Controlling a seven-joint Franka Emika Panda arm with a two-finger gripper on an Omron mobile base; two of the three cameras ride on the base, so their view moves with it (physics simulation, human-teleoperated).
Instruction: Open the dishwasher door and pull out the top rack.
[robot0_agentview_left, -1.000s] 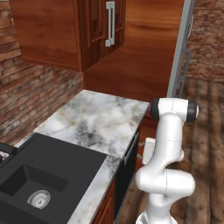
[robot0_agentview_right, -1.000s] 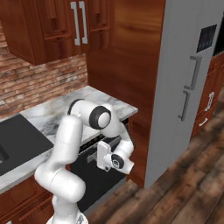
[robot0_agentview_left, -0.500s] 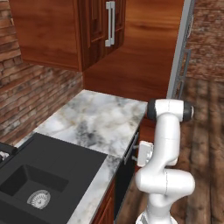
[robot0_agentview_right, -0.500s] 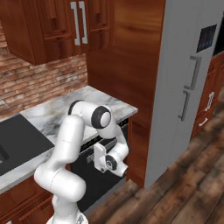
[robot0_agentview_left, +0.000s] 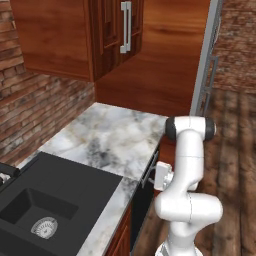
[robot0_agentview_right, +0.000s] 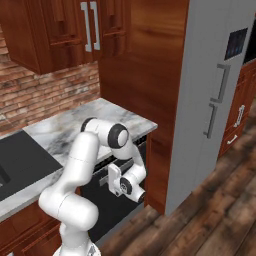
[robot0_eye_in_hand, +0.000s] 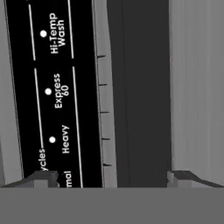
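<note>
The dishwasher door (robot0_agentview_right: 100, 205) is a black panel under the marble counter, standing upright and shut or nearly so. Its grey bar handle (robot0_agentview_right: 102, 178) runs across near the top. My gripper (robot0_agentview_right: 113, 176) is pressed in close to that handle, seen from the side as gripper (robot0_agentview_left: 156, 176) against the door (robot0_agentview_left: 141, 205). In the hand view the gripper (robot0_eye_in_hand: 113, 179) is open, fingertips (robot0_eye_in_hand: 41, 177) wide apart, facing the door's black control strip (robot0_eye_in_hand: 57, 87), the vented edge (robot0_eye_in_hand: 103, 87) and a broad grey band (robot0_eye_in_hand: 197, 87), probably the handle. The top rack is hidden behind the door.
A marble counter (robot0_agentview_left: 110, 140) lies above the dishwasher, with a black sink (robot0_agentview_left: 40, 210) to its left. A tall reddish wood panel (robot0_agentview_right: 155, 170) and a grey fridge (robot0_agentview_right: 210, 100) stand right of the door. Wooden cabinets (robot0_agentview_left: 75, 35) hang overhead. Wooden floor (robot0_agentview_right: 210, 215) spreads in front.
The hand has slid a little closer to the door's upper edge and handle over the last second. The door itself has not moved.
</note>
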